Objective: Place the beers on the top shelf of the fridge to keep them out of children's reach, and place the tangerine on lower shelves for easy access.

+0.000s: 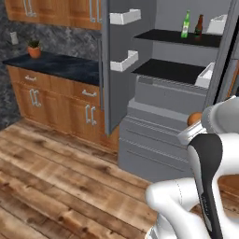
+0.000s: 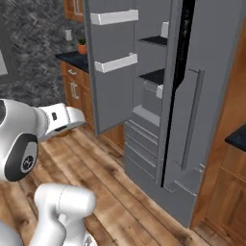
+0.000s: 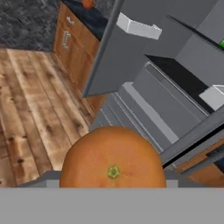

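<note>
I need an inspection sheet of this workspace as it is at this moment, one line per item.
Surface: top shelf carries both bottles; the lower shelf is bare where visible.
Job's things: green beer and brown beer stand upright on the top shelf; tangerine sits close before the hand camera.
Clutter: small potted plant on the dark counter.
Grippers: gripper appears to hold the tangerine; jaws hidden by the fruit.
Cables: nothing seen.
Surroundings: fridge with left door open, white door bins, wooden cabinets, wood floor.
</note>
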